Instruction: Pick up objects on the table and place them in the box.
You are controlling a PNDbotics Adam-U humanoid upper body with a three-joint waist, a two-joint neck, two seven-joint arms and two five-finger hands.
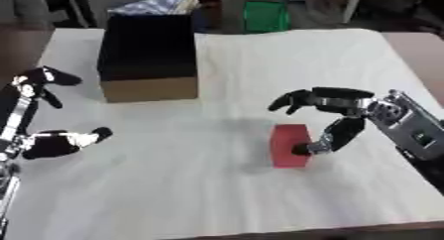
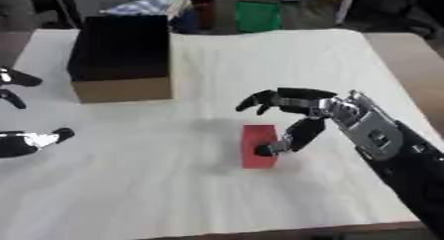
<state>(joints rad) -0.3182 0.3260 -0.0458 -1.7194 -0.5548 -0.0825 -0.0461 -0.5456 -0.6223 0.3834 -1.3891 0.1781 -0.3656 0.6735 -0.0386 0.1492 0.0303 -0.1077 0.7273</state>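
A red block (image 1: 287, 146) lies flat on the white table (image 1: 225, 194), right of centre. My right hand (image 1: 334, 105) hovers over it from the right, open: the fingers arch above the block's far end and the thumb (image 1: 329, 137) touches its right side. An open cardboard box (image 1: 147, 55) with a dark inside stands at the back left. My left hand (image 1: 48, 110) is open at the left edge, well away from the block, fingers spread.
Beyond the table's far edge are a green bin (image 1: 265, 16) and a patterned cloth (image 1: 160, 5). The table's right edge (image 1: 408, 70) runs close behind my right arm. White surface lies between box and block.
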